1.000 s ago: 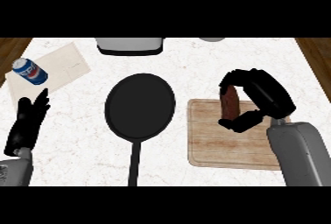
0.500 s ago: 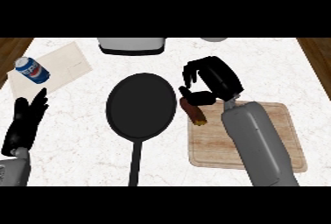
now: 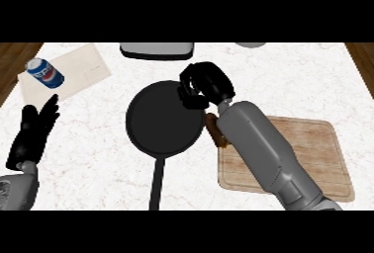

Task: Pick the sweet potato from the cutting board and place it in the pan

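At the left edge, the left hand is resting open, fingers straight and pointing far, just near of the soda can on its cream sheet. In the middle, the black pan is sitting with its handle pointing near. The right forearm is slanting in over the cutting board, and the right hand is hovering above the pan's far right rim, fingers curled but empty, just far of the sweet potato, which is showing between the pan's rim and the board's left edge.
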Available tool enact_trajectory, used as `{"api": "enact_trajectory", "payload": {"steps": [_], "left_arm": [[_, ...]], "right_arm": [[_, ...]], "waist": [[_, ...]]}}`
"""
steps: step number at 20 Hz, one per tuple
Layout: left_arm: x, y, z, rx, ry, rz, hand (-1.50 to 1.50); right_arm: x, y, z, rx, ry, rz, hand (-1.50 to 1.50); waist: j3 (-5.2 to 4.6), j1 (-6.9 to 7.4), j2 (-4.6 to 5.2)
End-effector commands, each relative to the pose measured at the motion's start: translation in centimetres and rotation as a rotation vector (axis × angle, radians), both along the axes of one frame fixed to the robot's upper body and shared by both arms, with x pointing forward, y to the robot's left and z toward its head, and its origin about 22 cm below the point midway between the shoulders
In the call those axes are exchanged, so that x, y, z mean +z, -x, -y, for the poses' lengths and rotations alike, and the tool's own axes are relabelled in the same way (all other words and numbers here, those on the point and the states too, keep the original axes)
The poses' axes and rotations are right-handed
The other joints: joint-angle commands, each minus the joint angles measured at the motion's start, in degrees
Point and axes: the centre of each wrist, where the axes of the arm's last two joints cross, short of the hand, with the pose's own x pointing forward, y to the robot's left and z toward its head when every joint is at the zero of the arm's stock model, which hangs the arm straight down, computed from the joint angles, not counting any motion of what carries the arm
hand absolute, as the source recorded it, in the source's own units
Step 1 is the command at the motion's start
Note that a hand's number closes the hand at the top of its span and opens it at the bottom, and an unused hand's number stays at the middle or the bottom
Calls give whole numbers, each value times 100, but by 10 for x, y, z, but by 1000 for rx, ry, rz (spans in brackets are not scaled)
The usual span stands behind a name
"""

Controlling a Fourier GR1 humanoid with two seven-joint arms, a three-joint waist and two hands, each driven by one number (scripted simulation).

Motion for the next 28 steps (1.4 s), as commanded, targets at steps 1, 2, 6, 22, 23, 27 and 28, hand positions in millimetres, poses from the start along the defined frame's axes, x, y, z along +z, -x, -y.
{"api": "enact_trajectory", "payload": {"steps": [1, 2, 6, 22, 23, 27, 28], "left_arm": [[-8, -8, 0, 0, -7, 1, 0], [3, -12, 15, -22, -10, 13, 0], [8, -14, 32, -74, 5, 14, 0], [12, -34, 39, -137, -5, 28, 0], [11, -35, 49, -141, -2, 34, 0], [13, -40, 55, -155, -2, 41, 0], [16, -41, 50, -148, -7, 30, 0]], "right_arm": [[-18, -4, -12, -11, 29, -42, 150], [-12, -8, -14, -26, 5, -37, 150], [-45, 2, -7, -40, 13, -82, 150], [-73, 18, -5, -16, -191, -241, -150], [-66, 16, -9, -13, -219, -243, -150], [-63, 17, -9, -33, -364, -206, -150], [-58, 15, -12, -50, -381, -195, -150]], "waist": [[-3, 33, 26], [2, 205, 56], [7, 415, 99], [13, 792, 240], [15, 792, 220], [20, 772, 233], [19, 783, 214]]}}
